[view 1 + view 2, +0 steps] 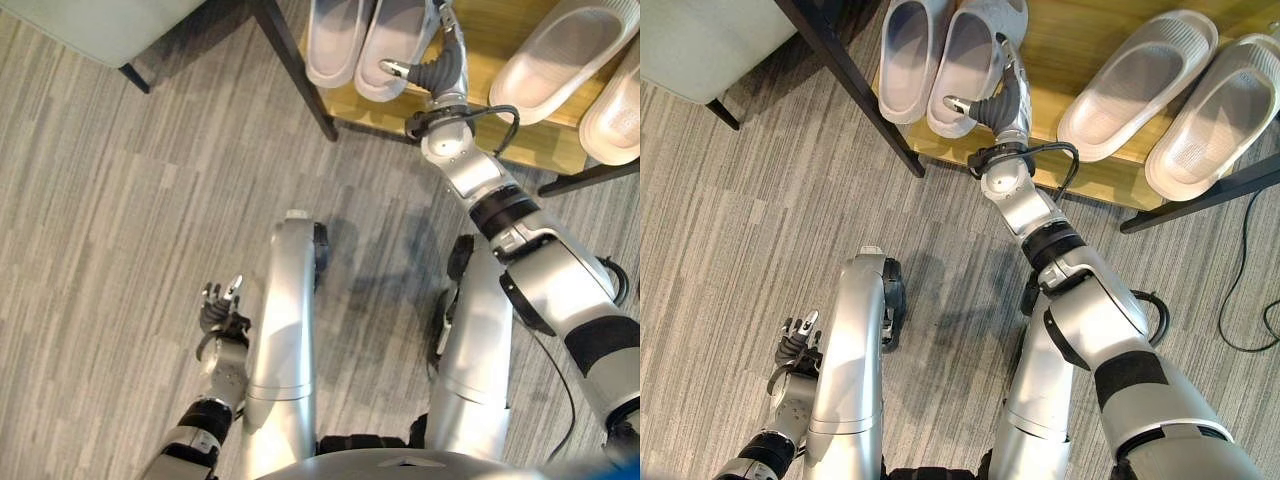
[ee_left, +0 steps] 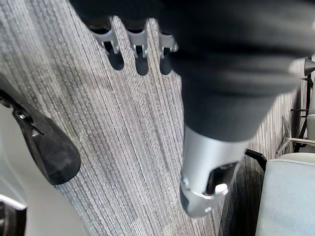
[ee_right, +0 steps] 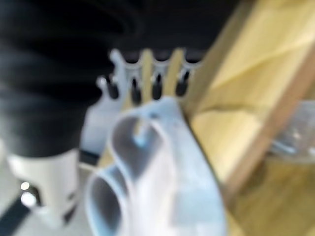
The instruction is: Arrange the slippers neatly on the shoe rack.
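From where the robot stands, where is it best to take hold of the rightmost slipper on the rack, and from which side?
Probably the heel end of the rightmost slipper: it angles toward the rack's open front edge, so the fingers can pinch its raised rim from the front.

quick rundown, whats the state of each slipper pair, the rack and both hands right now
left pair of slippers: on the shelf, side by side, touching, soles down
right pair of slippers: on the shelf, side by side, angled, soles down
shoe rack: upright, wooden shelf holding both pairs
right hand: at the left pair's right slipper, fingers straight, open
left hand: low over the floor, relaxed, holding nothing
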Robot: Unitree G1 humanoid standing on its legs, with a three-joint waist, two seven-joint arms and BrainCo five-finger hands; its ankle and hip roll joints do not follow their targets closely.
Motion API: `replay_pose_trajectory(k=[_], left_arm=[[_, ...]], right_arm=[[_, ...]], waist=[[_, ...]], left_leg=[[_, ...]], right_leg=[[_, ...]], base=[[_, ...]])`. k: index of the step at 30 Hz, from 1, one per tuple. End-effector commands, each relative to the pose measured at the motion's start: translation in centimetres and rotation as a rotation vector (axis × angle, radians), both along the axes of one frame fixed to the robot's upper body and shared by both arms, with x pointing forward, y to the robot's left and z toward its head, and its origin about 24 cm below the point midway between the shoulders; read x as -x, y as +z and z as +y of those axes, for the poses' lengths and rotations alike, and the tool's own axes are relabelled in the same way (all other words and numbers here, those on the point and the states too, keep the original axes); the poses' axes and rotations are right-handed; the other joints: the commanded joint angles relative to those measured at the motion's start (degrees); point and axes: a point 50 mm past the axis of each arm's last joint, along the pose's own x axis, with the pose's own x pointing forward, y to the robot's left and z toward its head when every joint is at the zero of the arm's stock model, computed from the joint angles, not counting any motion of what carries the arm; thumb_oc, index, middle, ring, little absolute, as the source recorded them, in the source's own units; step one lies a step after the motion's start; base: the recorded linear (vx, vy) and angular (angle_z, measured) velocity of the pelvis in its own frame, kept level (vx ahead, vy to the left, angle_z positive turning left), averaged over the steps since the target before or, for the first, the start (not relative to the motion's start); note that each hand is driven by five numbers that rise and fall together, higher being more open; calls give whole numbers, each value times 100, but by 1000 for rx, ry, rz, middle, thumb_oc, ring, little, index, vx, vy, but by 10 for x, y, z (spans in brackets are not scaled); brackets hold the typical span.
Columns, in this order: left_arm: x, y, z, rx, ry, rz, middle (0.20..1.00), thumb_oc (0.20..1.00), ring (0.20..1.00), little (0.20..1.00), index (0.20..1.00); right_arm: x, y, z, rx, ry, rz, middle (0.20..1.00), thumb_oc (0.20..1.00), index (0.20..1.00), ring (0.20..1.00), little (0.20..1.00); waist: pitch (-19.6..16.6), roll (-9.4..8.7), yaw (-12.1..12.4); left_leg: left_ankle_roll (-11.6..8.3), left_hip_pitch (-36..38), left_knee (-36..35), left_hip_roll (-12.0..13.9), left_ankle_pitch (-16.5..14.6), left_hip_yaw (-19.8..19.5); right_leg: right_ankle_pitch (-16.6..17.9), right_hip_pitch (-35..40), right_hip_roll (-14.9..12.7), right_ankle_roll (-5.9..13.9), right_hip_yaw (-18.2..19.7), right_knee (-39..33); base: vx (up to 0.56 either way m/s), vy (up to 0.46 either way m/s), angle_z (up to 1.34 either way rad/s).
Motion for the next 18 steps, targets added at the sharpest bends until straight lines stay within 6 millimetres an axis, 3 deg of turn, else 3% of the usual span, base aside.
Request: replay_pose_trajectory(k=[1, 10, 18], left_arm=[[10, -4, -1, 20, 33, -7, 1000, 1000, 1000, 1000, 1000], [1, 1, -11, -18, -39, -24, 1000, 1000, 1000, 1000, 1000], [8, -5, -6, -43, -53, 13, 1000, 1000, 1000, 1000, 1000]], right_arm=[[16, 40, 10, 97, -10, -208, 1000, 1000, 1000, 1000, 1000], [4, 42, 2, 86, -100, -161, 1000, 1000, 1000, 1000, 1000], [-6, 49, 3, 92, -120, -105, 1000, 1000, 1000, 1000, 1000]], waist=[[34, -21, 144], [34, 24, 171], [34, 88, 333]], left_leg=[[-63, 288, 641, 86, -1125, -439], [-72, 288, 646, 68, -1091, -441], [-79, 288, 651, 57, -1118, -445]], right_leg=[[974, 176, 71, -372, 855, 235], [1000, 176, 94, -343, 837, 255], [1054, 178, 50, -314, 842, 233]], base=[[0, 0, 0], [0, 0, 0], [0, 0, 0]])
